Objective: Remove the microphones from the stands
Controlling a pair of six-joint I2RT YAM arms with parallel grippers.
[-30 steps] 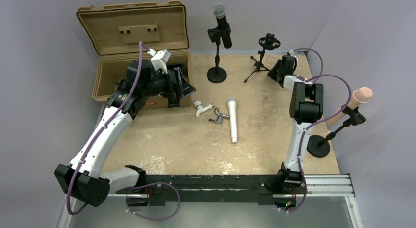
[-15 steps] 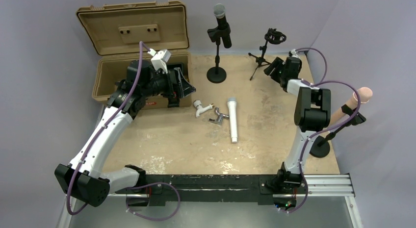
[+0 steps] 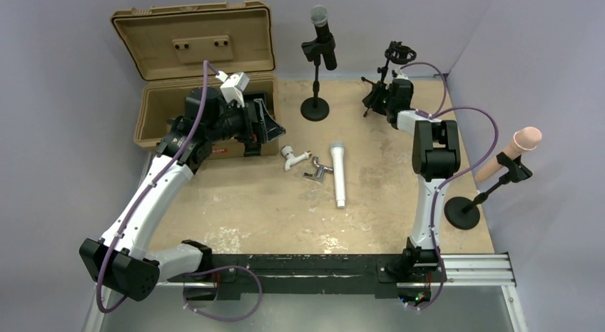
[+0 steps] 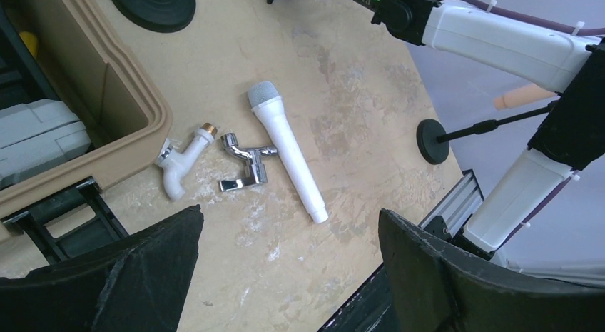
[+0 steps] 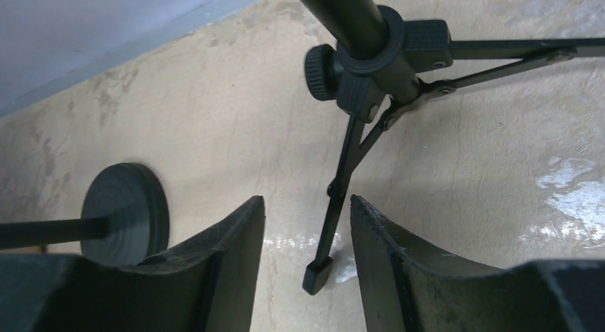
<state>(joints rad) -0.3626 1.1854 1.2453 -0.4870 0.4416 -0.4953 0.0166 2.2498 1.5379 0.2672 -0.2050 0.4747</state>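
right gripper narrowly apart over tripod stand leg, shown by wrist view; left gripper wide.

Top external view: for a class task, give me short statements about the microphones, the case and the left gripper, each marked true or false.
1. The white microphone lies flat on the table. True.
2. The black microphone sits in its stand. True.
3. The tan case is shut. False: its lid stands open.
4. The left gripper holds the white microphone. False: it is open, holding nothing.
5. The peach microphone lies on the table. False: it sits in a stand at the right edge.
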